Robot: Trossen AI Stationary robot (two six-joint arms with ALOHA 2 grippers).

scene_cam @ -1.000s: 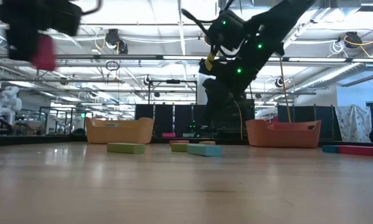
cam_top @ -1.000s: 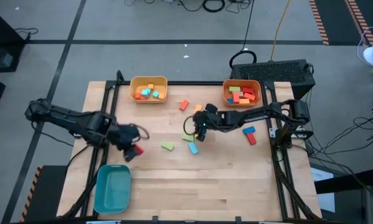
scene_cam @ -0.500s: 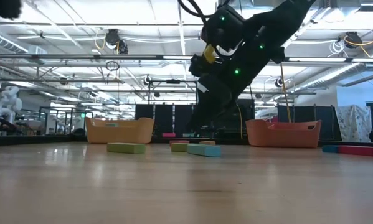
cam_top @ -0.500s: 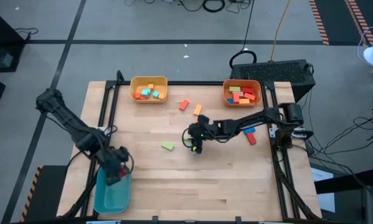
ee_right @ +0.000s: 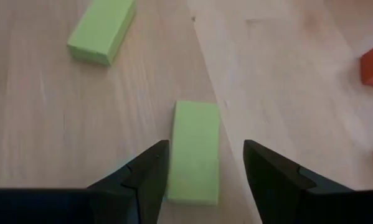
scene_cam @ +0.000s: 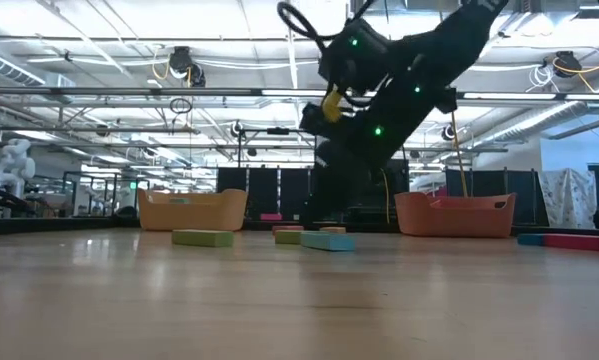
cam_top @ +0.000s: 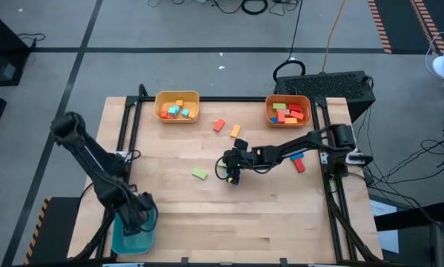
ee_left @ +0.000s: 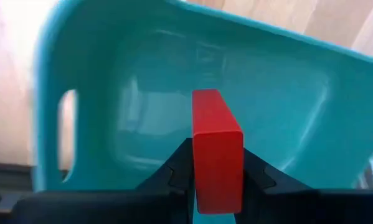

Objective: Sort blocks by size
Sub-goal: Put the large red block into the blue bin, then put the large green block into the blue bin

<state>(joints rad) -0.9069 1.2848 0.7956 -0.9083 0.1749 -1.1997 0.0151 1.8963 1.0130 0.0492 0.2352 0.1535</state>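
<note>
A red block [ee_left: 217, 149] hangs over the teal bin [ee_left: 86, 74], with my left gripper [ee_left: 217, 180] shut on it. In the high view this gripper [cam_top: 138, 216] is above the teal bin [cam_top: 131, 237] at the table's near left corner. My right gripper [ee_right: 205, 155] is open at mid-table [cam_top: 233, 169], low over the wood. Its fingers stand on either side of a light green block [ee_right: 195, 146] that lies flat, apart from it. A second green block [ee_right: 102, 28] lies flat beyond it, and a light blue block [scene_cam: 328, 241] lies close by. My left gripper pinches the red block's two opposite side faces [ee_left: 195, 168] between its two fingers, near the block's upper end. The fingers point steeply down from above. The block hangs clear, above the inside of the teal bin.
At the far edge a yellow bin [cam_top: 177, 106] and an orange bin [cam_top: 288, 111] each hold several blocks. Loose red [cam_top: 219, 125] and orange [cam_top: 236, 130] blocks lie between them. A blue [cam_top: 296, 156] and a red [cam_top: 300, 166] block lie toward the right edge.
My left gripper has carried the red block from over the left part of the table toward the near edge and down, turning as it went, and now hangs over the teal bin. My right gripper has sunk a little and come down around the light green block.
</note>
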